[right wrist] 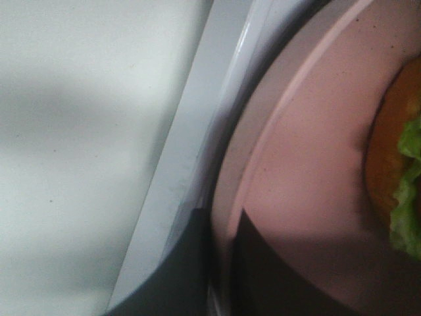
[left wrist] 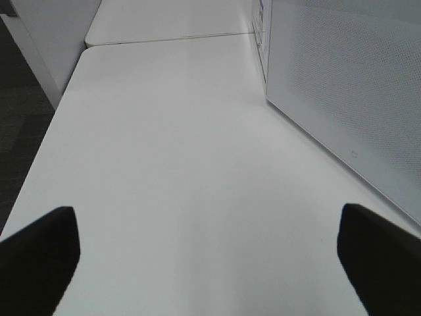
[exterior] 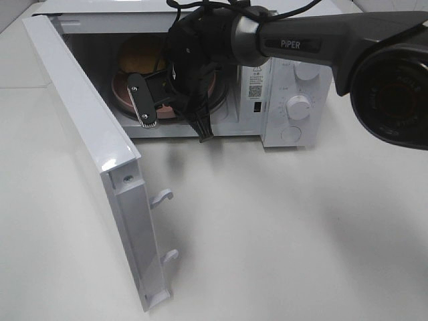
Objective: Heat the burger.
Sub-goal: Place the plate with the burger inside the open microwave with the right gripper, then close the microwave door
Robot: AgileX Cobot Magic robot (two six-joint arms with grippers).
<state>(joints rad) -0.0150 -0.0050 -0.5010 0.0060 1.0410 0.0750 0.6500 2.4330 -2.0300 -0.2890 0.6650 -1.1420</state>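
**Burger in, door wide open**

Done so far, by the look of it: burger (exterior: 140, 55) on pink plate (exterior: 124, 93), inside the microwave (exterior: 317, 100), near the front lip. Gripped at the plate rim by right jaws, pinched shut on it. Over the bench (left wrist: 184, 164), by the microwave's side wall (left wrist: 348, 85): left jaws, wide open, nothing in them. Left to do, prob.: let go of plate, pull right arm (exterior: 314, 43) out, swing door (exterior: 87, 120) shut, turn a knob (exterior: 299, 107). Burger top round, shiny, gold-brown; frilly green leaf (right wrist: 408, 191) at its edge. Plate round, flat, smooth, w/ thin raised rim. Microwave a hard white box; glossy door w/ two plastic hooks (exterior: 162, 196); side wall dotted w/ tiny holes. Bench flat, white, dull.
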